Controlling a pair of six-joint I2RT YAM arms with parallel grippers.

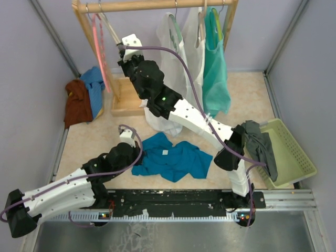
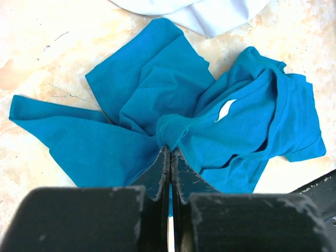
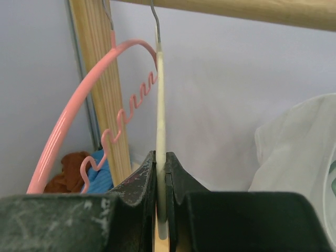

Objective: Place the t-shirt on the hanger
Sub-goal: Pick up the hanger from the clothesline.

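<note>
1. Nearest: my left end effector (image 2: pixel 169 151) is pinching a bunched fold of the t-shirt (image 2: pixel 131 89), which is lying crumpled on the table (image 2: pixel 31 47).
2. Up top, my right end effector (image 3: pixel 160 157) is clamping the hanger (image 3: pixel 159 94), which is hanging from the wooden rail (image 3: pixel 252 9) beside the pink hanger (image 3: pixel 68 113).

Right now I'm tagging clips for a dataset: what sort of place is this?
Likely a robot test cell staged as a laundry corner: wooden clothes rail with hanging tops, green basket, teal t-shirt on the table.

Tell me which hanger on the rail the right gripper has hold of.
The cream hanger: the right gripper is shut on its thin edge. The pink hanger hangs free beside it.
</note>
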